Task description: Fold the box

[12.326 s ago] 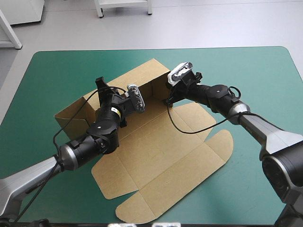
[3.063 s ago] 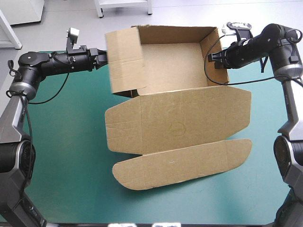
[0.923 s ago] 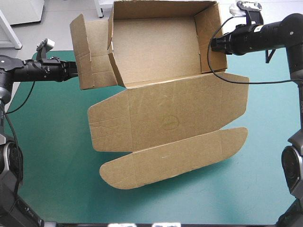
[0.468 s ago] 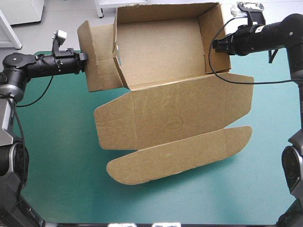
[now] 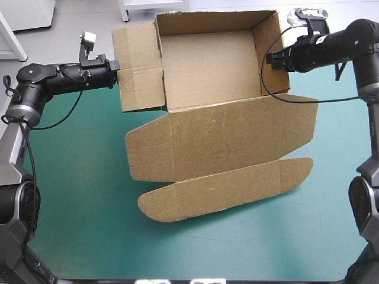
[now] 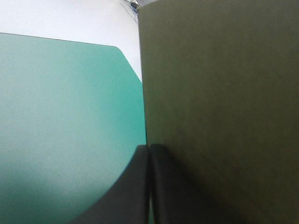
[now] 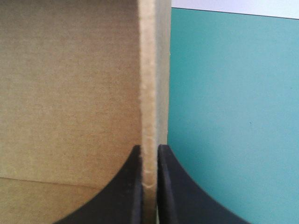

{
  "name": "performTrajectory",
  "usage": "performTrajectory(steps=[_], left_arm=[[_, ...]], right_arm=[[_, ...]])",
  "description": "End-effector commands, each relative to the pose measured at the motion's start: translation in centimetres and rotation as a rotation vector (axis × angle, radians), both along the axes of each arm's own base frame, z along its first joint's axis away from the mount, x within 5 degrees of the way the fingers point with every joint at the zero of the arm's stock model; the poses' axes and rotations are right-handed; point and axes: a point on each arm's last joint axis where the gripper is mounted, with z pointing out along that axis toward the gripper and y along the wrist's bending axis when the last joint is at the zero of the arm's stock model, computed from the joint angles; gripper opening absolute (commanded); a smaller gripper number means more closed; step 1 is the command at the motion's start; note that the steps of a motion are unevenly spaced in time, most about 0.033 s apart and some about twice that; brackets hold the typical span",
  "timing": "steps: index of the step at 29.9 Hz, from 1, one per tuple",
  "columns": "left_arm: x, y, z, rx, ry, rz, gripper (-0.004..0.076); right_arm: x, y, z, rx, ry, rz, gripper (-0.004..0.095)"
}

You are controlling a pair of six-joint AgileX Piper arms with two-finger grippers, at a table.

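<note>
The brown box [image 5: 210, 65] hangs tilted above the teal-green table, its open tray facing the camera and its long lid panels [image 5: 222, 145] drooping toward the table's near side. My left gripper [image 5: 116, 72] is shut on nothing, against the box's left side flap [image 5: 139, 68], which swings outward. In the left wrist view the flap [image 6: 219, 102] fills the space beside my shut fingers [image 6: 140, 186]. My right gripper [image 5: 270, 58] is shut on the box's right wall [image 5: 269, 56]. In the right wrist view that wall's pale edge [image 7: 148, 93] runs straight out from between the fingers [image 7: 126, 191].
The teal-green table [image 5: 77, 195] lies beneath the raised box, its near part bare on both sides of the hanging lid tip [image 5: 225, 189]. The table's far right corner [image 6: 112, 51] shows in the left wrist view.
The box has been lifted up. My left gripper moved up with the side flap, which now swings outward. The right gripper moved up and sideways.
</note>
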Motion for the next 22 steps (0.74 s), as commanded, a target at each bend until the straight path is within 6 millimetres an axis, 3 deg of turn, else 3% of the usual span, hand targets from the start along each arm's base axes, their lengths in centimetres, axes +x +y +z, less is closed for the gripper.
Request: performTrajectory(steps=[1,22], left_arm=[[-2.8,-0.9,4.0,-0.081,-0.089,-0.088,-0.0008],[-4.0,-1.2,5.3,-0.081,-0.114,-0.098,-0.0008]], right_arm=[[-1.8,0.4,2.6,0.063,-0.068,0.021,-0.0003],[-0.1,0.1,0.8,0.037,-0.016,-0.006,-0.0003]])
